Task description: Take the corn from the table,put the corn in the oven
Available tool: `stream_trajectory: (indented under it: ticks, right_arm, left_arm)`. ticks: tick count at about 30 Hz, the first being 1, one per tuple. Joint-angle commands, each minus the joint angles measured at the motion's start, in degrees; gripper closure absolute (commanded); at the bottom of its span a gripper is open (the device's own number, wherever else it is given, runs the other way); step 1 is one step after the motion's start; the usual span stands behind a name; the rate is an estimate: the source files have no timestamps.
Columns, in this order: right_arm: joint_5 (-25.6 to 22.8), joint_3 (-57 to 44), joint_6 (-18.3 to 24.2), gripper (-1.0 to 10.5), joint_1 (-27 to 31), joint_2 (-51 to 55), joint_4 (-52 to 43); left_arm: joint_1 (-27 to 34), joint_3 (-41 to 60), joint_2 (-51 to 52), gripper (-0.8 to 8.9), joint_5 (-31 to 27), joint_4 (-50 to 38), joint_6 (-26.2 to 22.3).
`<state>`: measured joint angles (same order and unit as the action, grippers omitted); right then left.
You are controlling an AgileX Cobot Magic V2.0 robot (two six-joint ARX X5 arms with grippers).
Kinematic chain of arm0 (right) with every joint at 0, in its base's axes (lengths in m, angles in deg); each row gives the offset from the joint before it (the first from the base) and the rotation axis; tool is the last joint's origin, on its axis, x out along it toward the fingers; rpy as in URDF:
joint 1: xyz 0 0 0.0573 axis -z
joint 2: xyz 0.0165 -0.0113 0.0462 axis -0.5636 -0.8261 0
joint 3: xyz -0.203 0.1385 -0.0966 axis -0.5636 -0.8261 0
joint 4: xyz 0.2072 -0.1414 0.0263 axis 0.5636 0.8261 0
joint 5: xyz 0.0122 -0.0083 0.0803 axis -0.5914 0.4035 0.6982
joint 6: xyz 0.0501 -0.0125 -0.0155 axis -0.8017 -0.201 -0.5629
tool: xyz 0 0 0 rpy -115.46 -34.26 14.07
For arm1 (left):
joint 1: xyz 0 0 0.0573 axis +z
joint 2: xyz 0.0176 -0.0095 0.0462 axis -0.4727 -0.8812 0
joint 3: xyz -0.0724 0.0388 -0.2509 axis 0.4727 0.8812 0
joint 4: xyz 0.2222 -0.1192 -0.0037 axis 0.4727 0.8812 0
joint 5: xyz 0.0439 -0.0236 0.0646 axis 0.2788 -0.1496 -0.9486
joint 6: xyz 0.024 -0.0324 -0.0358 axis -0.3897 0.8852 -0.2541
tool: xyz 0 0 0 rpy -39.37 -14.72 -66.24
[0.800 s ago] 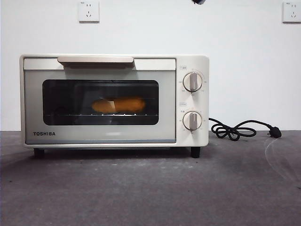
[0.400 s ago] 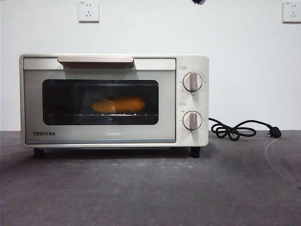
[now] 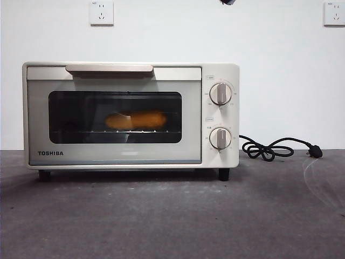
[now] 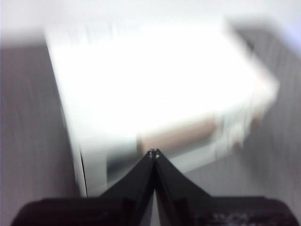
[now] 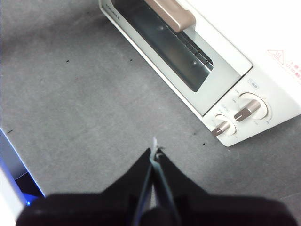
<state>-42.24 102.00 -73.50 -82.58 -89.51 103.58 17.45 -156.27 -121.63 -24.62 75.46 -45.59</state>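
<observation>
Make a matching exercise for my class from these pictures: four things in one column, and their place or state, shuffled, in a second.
Things:
1. corn
2. oven door
3. cord
4. left gripper

Places or states:
A. lying on the table beside the oven
B. shut, holding nothing
C. on the rack behind the glass
D. closed

Pairs: 1-C, 2-D, 3-A, 4-B

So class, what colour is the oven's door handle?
Beige-tan handle, clearest in the right wrist view.
</observation>
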Motion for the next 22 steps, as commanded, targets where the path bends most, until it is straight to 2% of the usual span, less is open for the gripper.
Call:
stream_trajectory:
  ticks: [1,4,13,17,22]
  right_arm:
    - [0.0,0.24,-0.46,9.5,0.02,0.07,-0.44]
    - [0.0,0.24,-0.46,9.5,0.02,0.09,-0.44]
    - [0.0,0.24,-0.46,9.5,0.02,0.07,-0.44]
    - [0.0,0.24,-0.46,9.5,0.02,0.07,-0.44]
    - [0.0,0.24,-0.46,9.5,0.02,0.07,-0.44]
  left_arm:
    - [1.09,-0.07,3.21,8.17,0.02,-12.94,1.9]
    - [2.01,-0.04,5.66,8.17,0.13,-20.5,1.97]
    - [5.68,2.95,12.04,8.17,0.07,-26.01,-1.53]
    - [6.93,11.87,15.87,8.17,0.59,-36.65,-1.81]
    - [7.15,27.58,21.4,8.17,0.46,-48.52,-1.7]
